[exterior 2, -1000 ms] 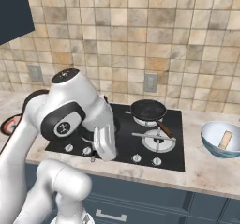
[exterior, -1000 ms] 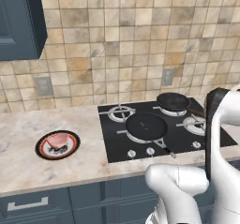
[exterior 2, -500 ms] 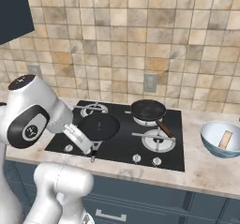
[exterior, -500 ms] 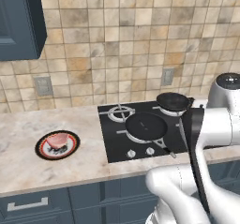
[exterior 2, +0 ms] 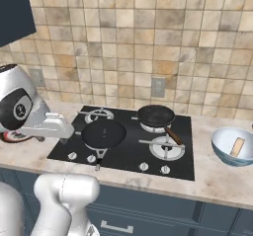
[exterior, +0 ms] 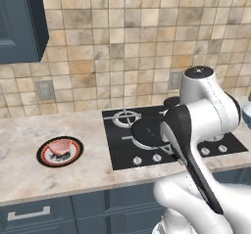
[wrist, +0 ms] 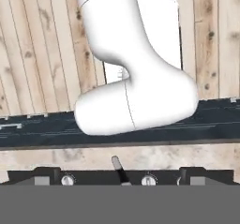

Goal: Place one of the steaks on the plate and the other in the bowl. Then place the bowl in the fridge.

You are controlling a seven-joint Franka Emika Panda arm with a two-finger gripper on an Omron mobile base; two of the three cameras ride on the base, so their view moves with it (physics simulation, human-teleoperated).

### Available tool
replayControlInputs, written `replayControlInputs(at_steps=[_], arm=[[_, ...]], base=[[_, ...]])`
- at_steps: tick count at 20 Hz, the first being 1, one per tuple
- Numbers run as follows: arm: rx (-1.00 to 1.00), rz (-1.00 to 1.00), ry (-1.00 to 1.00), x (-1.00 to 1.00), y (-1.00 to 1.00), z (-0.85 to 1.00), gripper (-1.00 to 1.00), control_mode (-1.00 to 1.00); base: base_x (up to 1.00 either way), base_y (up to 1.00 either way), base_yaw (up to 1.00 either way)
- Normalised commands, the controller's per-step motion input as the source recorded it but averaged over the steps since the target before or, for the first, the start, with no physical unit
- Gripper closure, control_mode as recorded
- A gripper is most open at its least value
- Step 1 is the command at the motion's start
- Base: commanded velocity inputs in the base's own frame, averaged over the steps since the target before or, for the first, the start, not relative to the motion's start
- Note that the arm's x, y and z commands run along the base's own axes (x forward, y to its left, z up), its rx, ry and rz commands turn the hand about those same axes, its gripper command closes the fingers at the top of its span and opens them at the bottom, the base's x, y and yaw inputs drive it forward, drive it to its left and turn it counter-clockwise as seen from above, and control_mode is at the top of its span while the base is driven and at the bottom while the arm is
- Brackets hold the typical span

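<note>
One steak (exterior: 60, 146) lies on the red-rimmed plate (exterior: 45, 157) on the counter left of the stove. The other steak (exterior 2: 237, 146) leans inside the pale blue bowl (exterior 2: 223, 149), which stands on the counter right of the stove. My arm is folded over the counter's front edge, with its wrist and hand above the stove. In the hand view my gripper (wrist: 120, 176) points down at the stove's front edge and the floor. Its fingertips (wrist: 47, 173) stand wide apart, so it is open and holds nothing. The fridge is out of view.
Two black frying pans (exterior 2: 103, 134) (exterior 2: 155, 115) sit on the black stove (exterior 2: 128, 153); one pan handle (wrist: 119, 168) juts toward the hand. A tiled wall runs behind the counter, a dark cabinet (exterior: 19, 22) hangs upper left, and drawers (exterior 2: 116, 225) sit below.
My arm has swung left and folded, its wrist and hand staying above the stove. Both steaks, the plate and the bowl stay put.
</note>
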Motion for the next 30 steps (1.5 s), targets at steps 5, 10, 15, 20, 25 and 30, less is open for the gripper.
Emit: replayControlInputs(at_steps=[5,10,15,20,25,30], arm=[[0.15,0.19,0.07,0.57,-0.17,-0.32,-1.0,-1.0],[0.21,0.12,0.09,0.47,-0.22,-0.47,-1.0,-1.0],[0.11,0.06,0.0,0.07,-0.09,-0.22,-1.0,-1.0],[0.01,0.02,0.0,0.04,0.0,-0.1,-1.0,1.0],[0.0,0.0,0.0,0.0,0.0,0.0,-1.0,1.0],[0.0,0.0,0.0,0.0,0.0,0.0,-1.0,1.0]], base=[[0.0,0.0,0.0],[0.0,0.0,0.0],[0.0,0.0,0.0],[0.0,0.0,0.0],[-0.15,0.01,-0.1],[-0.37,0.0,-0.25]])
